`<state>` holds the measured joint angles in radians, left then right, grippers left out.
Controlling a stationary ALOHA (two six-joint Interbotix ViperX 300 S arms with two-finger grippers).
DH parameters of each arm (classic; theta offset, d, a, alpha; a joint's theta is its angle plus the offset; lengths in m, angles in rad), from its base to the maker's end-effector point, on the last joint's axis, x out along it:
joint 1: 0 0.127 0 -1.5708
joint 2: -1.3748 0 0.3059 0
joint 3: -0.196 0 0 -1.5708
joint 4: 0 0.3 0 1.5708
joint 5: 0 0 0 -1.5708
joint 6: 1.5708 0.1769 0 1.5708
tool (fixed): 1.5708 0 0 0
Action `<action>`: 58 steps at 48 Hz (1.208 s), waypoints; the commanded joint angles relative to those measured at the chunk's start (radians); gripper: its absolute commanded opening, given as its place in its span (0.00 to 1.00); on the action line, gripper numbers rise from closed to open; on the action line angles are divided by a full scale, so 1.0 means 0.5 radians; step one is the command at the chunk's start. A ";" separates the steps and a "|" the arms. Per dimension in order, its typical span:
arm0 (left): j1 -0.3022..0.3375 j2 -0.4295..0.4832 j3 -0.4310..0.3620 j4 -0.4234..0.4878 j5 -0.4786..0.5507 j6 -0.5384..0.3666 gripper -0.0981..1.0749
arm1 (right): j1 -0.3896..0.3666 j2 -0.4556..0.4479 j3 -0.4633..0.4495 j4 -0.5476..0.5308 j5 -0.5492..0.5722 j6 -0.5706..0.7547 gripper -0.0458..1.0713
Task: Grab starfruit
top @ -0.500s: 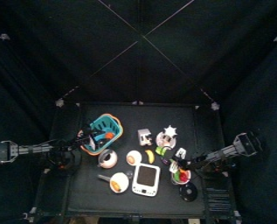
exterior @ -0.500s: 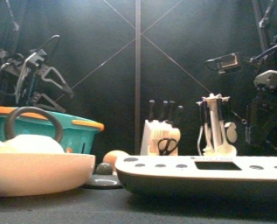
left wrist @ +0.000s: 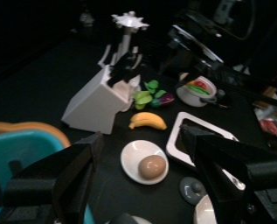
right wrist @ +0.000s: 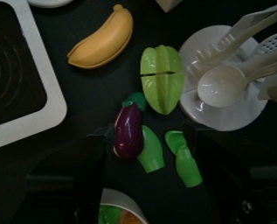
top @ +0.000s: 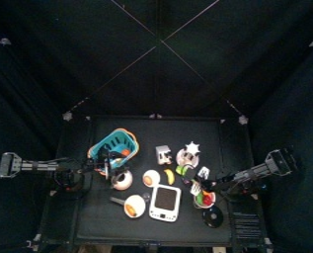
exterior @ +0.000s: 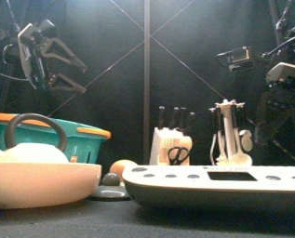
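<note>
Green and ridged, the starfruit (right wrist: 162, 78) lies flat ahead of our right gripper (right wrist: 164, 188), whose jaws stand wide with nothing between them. A purple eggplant (right wrist: 128, 131) and green vegetable pieces (right wrist: 176, 153) lie between the gripper and the fruit. We see a banana (right wrist: 103, 37) to one side of the starfruit, a white utensil holder (right wrist: 228, 83) touching the other. Our left gripper (left wrist: 141, 188), also wide, hovers near the basket, facing an egg on a plate (left wrist: 147, 162).

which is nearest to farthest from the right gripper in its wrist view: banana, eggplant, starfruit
1. eggplant, just beyond the right gripper, beside the green pieces
2. starfruit, farther out, next to the white utensil holder
3. banana, farthest, by the white toy stove
</note>
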<state>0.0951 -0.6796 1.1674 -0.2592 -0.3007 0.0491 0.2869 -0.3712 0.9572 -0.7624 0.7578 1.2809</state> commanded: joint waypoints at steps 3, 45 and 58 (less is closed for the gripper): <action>-0.031 0.064 -0.166 0.181 -0.015 0.006 0.95 | -0.006 0.012 -0.031 -0.003 0.006 0.000 0.88; -0.067 0.537 -0.242 0.322 -0.472 -0.003 0.95 | -0.018 0.249 -0.098 0.107 -0.104 0.006 0.88; -0.067 0.586 -0.242 0.319 -0.512 -0.006 0.95 | -0.135 0.258 -0.141 -0.071 -0.040 0.018 0.88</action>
<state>0.0629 -0.3927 1.0707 -0.0997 -0.5446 0.0476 0.2516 -0.2362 0.9127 -0.7624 0.7271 1.2870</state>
